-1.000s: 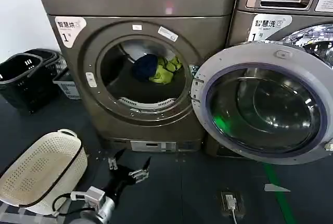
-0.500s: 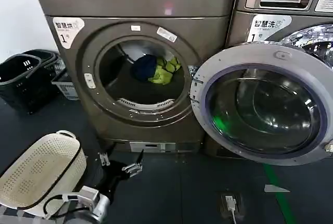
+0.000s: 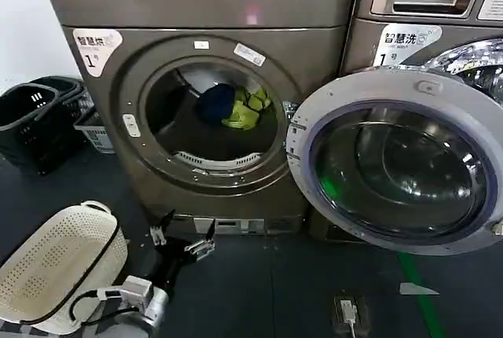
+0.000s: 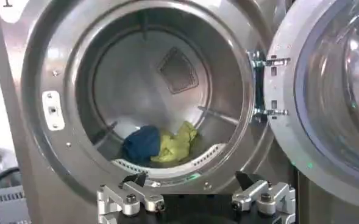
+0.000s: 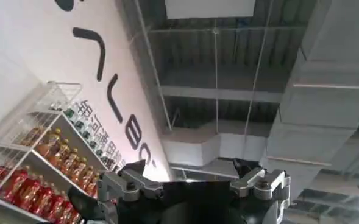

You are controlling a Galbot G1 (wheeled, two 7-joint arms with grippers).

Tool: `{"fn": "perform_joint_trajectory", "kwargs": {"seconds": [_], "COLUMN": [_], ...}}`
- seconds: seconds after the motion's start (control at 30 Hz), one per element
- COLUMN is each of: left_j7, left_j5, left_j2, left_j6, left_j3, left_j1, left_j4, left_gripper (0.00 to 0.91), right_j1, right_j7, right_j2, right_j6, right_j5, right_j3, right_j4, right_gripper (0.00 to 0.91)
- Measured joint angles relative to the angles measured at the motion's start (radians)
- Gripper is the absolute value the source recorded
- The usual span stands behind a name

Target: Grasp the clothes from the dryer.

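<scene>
I see the left gripper (image 3: 182,237) released, low before the dryer (image 3: 157,8); the clothes (image 3: 236,106) lie inside, far back. The right gripper (image 5: 191,176) is spread, pointing at the ceiling.

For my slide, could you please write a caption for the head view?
Open left gripper low before the dryer, its door swung open, clothes inside the drum.

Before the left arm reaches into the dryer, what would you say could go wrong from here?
The left end effector, open, sits low before the dryer, so it may clip the porthole's lower rim on entering. The clothes lie deep in the drum, two loose pieces, so one may be left behind. The open door hangs close on the right.
</scene>
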Motion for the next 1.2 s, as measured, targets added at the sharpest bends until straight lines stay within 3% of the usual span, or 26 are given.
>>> {"fn": "perform_joint_trajectory", "kwargs": {"seconds": [1.2], "left_j7": [0.005], "left_j5": [-0.020], "left_j2": [-0.012], "left_j6": [-0.002], "left_j3": [0.019], "left_j1": [0.006], "left_j4": [0.007], "left_gripper": [0.907], "right_j1": [0.010], "right_j7": [-0.016], "right_j2": [0.006], "right_j6": [0.011], "right_j5": [0.001], "right_j3": [-0.025], "right_j4": [0.009], "right_gripper": [0.907]}}
